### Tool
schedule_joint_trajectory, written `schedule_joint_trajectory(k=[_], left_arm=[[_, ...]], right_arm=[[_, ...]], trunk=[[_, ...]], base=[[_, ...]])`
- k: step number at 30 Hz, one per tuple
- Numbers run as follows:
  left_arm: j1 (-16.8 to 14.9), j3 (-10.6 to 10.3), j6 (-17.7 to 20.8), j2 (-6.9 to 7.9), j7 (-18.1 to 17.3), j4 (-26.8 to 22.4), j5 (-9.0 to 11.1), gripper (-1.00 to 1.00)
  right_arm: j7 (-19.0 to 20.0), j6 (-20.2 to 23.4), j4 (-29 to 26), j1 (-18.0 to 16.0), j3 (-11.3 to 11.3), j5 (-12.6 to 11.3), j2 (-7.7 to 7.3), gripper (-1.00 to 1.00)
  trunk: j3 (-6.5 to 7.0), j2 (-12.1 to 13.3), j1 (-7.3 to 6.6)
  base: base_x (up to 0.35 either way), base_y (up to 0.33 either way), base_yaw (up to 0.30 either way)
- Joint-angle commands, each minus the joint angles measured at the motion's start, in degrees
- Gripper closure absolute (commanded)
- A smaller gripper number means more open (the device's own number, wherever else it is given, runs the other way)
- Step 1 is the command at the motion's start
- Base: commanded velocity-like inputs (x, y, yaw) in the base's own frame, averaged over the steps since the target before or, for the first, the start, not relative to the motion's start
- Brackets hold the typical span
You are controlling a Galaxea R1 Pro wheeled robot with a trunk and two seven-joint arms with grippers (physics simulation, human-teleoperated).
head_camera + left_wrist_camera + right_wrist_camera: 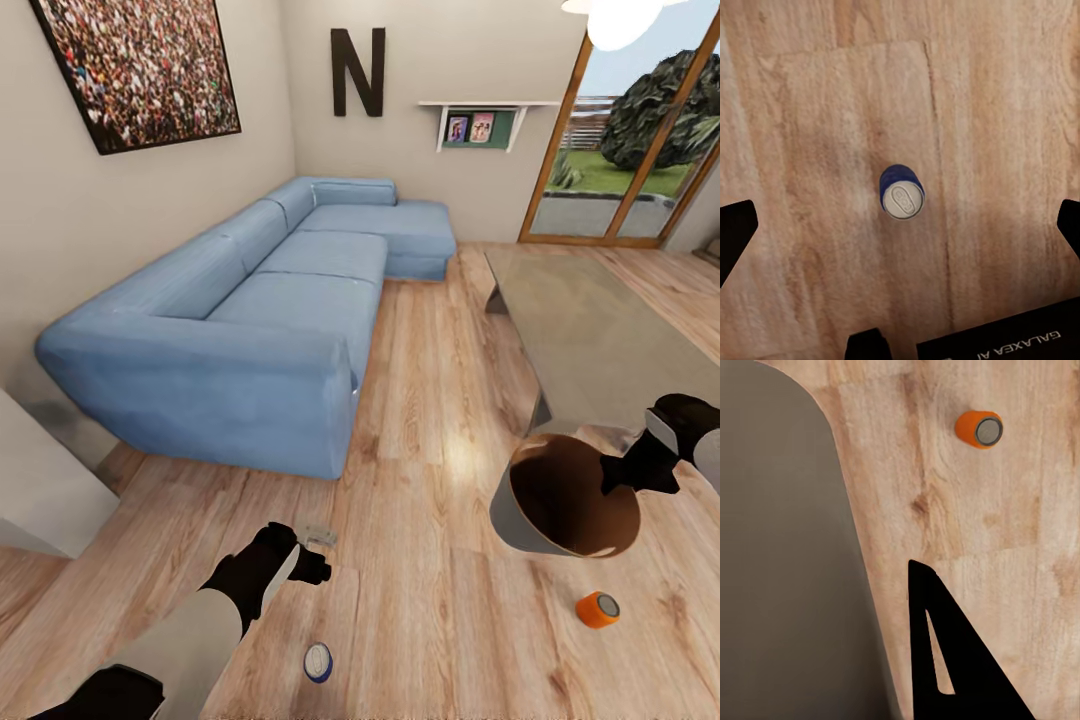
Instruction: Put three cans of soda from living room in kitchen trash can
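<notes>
Orange soda can (597, 609) stood upright on the wood floor (420, 420) — just below the grey bin (560, 497) gripped at the rim by the right gripper (622, 478). That arm was nearer, though busy; the left gripper (312, 560), jaws spread and empty, hovered over a blue can (901, 193) instead.

My right hand (628, 470) covers part of the tash can (520, 515) rim; it grips the rim. The bench (600, 340) runs off-frame.
</notes>
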Motion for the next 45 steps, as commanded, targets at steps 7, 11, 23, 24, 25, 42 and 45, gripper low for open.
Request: schedule_joint_trajectory(k=[7,11,23,24,25,42,45], left_arm=[[0.0,0.0,0.0,-0.07,0.0,0.0,0.0,-1.0],[0.0,0.0,0.0,-0.08,0.0,0.0,0.0,-1.0],[0.1,0.0,0.0,-0.18,0.0,0.0,0.1,-1.0],[0.1,0.0,0.0,-0.18,0.0,0.0,0.1,-1.0],[0.1,0.0,0.0,-0.19,0.0,0.0,0.1,-1.0],[0.1,0.0,0.3,-0.43,0.1,0.4,0.1,-1.0],[0.1,-0.1,0.3,-0.44,0.1,1.3,0.1,-1.0]], right_arm=[[0.1,0.1,0.3,-3.3,3.8,-0.6,0.29,1.0],[0.1,0.1,0.4,-4.0,4.8,-0.6,0.94,1.0],[0.2,0.1,0.6,-10.1,11.2,-0.6,2.51,1.0],[0.2,0.1,0.6,-10.4,11.5,-0.6,2.51,1.0],[0.2,0.1,0.6,-10.6,11.6,-0.6,2.52,1.0],[0.3,0.1,0.6,-11.6,12.5,-0.6,2.63,1.0],[0.3,0.1,0.6,-11.6,12.4,-0.6,2.62,1.0]], trunk=[[-1.88,-2.8,1.54],[-2.95,-4.4,2.42],[-6.16,-9.2,5.05],[-6.42,-9.6,5.27],[-6.69,-10.0,5.49],[-11.24,-16.9,9.23],[-12.04,-18.1,9.88]], base=[[0.0,0.0,0.0],[0.0,0.0,0.0],[0.0,0.0,0.0],[0.0,0.0,0.0],[0.0,0.0,0.0],[0.0,0.0,0.0],[0.0,0.0,0.0]])
